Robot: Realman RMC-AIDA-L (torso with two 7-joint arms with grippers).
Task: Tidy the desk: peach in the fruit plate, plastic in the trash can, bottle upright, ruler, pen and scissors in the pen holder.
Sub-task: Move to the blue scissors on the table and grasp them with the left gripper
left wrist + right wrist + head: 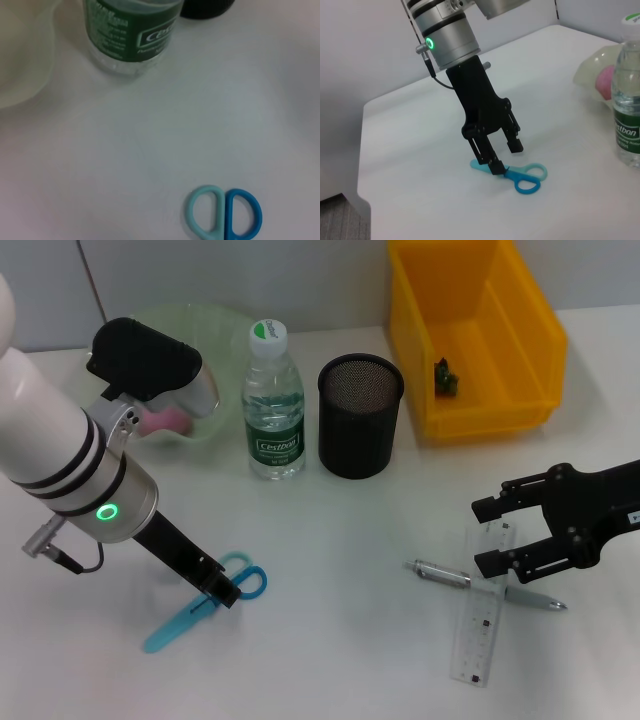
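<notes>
On the white surface we counted one pair of scissors, one pen, one ruler, one bottle, one black mesh pen holder, one pale green fruit plate and one yellow bin.

The scissors had a light blue handle loop and a darker blue one, with a light blue blade end; they lay flat on the robot's left, in front of the bottle. The bottle stood upright, clear with a green label and a white-and-green cap, between the fruit plate and the pen holder. The clear ruler lay on the robot's right, with the silver pen lying across it. A small dark green object sat inside the bin.

The left end effector was down at the scissors; the right wrist view showed its fingers about half open, one tip at the scissors' middle. The left wrist view showed the two handle loops and the bottle's lower part. A pink object lay in the fruit plate.

The right end effector hovered over the ruler and pen, its fingers wide apart.
</notes>
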